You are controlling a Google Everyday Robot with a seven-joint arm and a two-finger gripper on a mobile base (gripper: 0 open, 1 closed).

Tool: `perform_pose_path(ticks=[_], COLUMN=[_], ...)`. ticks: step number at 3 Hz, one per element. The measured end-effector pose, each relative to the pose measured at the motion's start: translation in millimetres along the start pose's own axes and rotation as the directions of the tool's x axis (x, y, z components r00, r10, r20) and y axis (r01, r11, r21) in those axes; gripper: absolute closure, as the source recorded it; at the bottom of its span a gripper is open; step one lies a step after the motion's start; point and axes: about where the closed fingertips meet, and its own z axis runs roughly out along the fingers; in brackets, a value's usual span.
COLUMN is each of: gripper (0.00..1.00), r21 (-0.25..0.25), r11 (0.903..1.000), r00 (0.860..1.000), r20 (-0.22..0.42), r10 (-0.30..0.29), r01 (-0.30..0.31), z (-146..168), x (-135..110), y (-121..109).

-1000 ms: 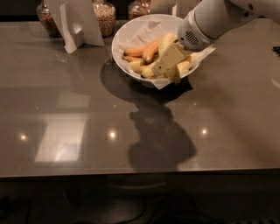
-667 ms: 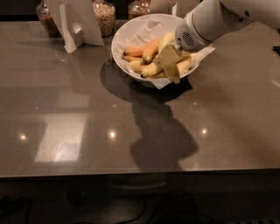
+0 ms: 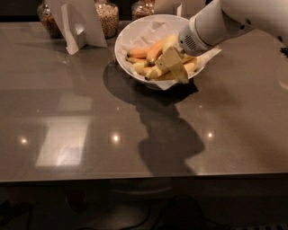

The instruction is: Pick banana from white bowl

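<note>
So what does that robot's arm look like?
The arm is a thick, smooth white tube, rounded at the end, with a small patch of dotted holes. Its gripper, pale yellowish and wedge-shaped, is over the white bowl. No cables show.

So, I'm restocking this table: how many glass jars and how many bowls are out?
Glass jars: 3
White bowl: 1 (the gripper reaches into its right side)
Total: 4
</note>
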Motion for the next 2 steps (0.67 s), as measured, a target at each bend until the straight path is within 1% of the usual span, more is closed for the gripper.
perform_pose_path(ticks=[1,2], gripper=[0.52,0.68], r21=[0.005,0.007], r11=[0.9999,0.9999], r00=[1.0,1.0], r20=[0.0,-0.001], r10=[0.013,0.012], r01=[-0.013,-0.012], z=[5.0,5.0], x=[1.4,1.4], y=[-2.7,-2.7])
